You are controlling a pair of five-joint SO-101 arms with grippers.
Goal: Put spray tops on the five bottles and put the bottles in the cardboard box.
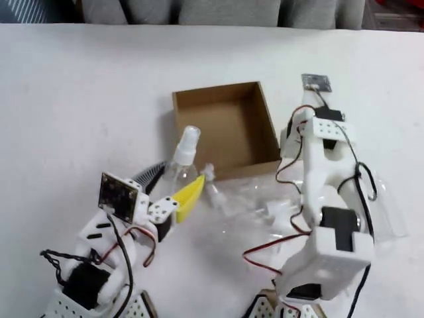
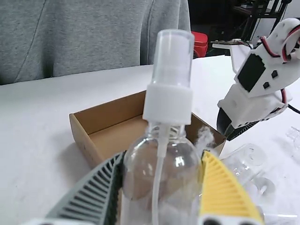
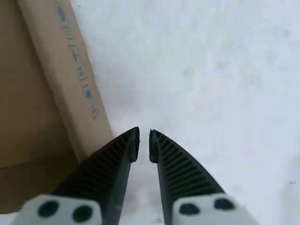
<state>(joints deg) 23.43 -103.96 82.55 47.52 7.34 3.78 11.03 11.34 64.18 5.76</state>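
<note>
The left end effector (image 2: 159, 190), with one grey and one yellow finger, is clamped around the belly of an upright clear plastic bottle (image 2: 159, 159) fitted with a white spray top (image 2: 169, 75). The bottle stands just near and left of the open brown cardboard box (image 1: 228, 129) on the white table (image 1: 79, 99). The right end effector (image 3: 143, 145) hangs all but closed and empty, just beside the box's right wall. More clear bottles (image 1: 245, 199) and a loose white spray top (image 1: 275, 211) lie near the box's near side.
</note>
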